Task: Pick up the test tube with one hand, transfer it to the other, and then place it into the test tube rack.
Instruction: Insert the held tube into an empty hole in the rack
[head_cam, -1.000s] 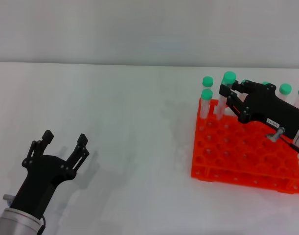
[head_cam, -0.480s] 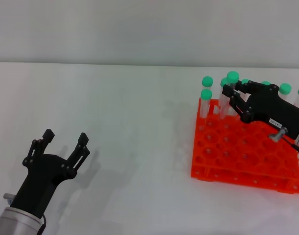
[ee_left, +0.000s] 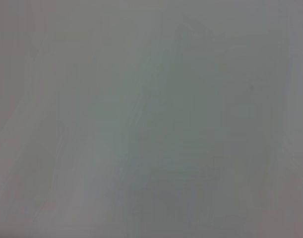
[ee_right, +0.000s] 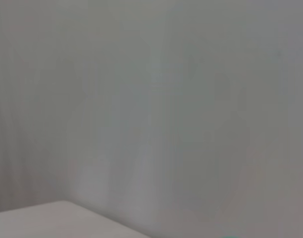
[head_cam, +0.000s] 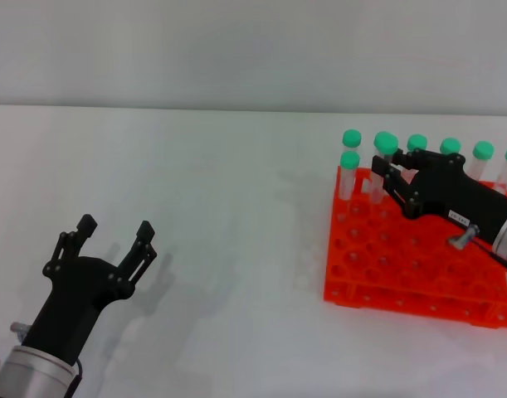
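The orange test tube rack (head_cam: 402,269) stands on the white table at the right. My right gripper (head_cam: 387,172), blocky and black with a white label, is over the rack's far left part. It is shut on a green-capped test tube (head_cam: 386,143) that stands upright with its lower end in the rack. My left gripper (head_cam: 116,225), a black claw, is open and empty above the table at the near left, far from the rack. The left wrist view shows only a blank grey surface; the right one also shows a white corner at the lower left.
Several other green-capped tubes stand in the rack: two at its far left corner (head_cam: 351,138) and a row along the back (head_cam: 450,147). The white table (head_cam: 236,215) lies between the two arms, and a pale wall rises behind it.
My right gripper has lowered the held tube, so its cap now sits about level with the back row. My left gripper has shifted slightly and stays open.
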You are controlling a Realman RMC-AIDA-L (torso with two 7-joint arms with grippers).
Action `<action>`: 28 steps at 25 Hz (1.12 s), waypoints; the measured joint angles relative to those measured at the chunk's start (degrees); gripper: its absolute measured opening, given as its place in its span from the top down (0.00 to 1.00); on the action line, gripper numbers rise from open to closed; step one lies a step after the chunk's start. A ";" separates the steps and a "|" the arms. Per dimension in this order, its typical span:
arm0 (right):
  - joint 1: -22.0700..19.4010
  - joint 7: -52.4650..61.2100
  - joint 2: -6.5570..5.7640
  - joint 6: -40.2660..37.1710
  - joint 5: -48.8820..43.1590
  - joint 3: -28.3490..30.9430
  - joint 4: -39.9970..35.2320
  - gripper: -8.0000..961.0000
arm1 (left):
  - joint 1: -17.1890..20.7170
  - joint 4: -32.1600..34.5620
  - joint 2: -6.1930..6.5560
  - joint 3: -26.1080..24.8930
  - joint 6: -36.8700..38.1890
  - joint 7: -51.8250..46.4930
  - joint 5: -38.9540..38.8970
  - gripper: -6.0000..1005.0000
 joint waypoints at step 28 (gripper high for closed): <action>0.10 -3.56 0.00 -3.53 -0.55 -0.19 3.56 0.62 | -0.33 0.52 -0.09 0.63 -0.04 -0.13 0.10 0.11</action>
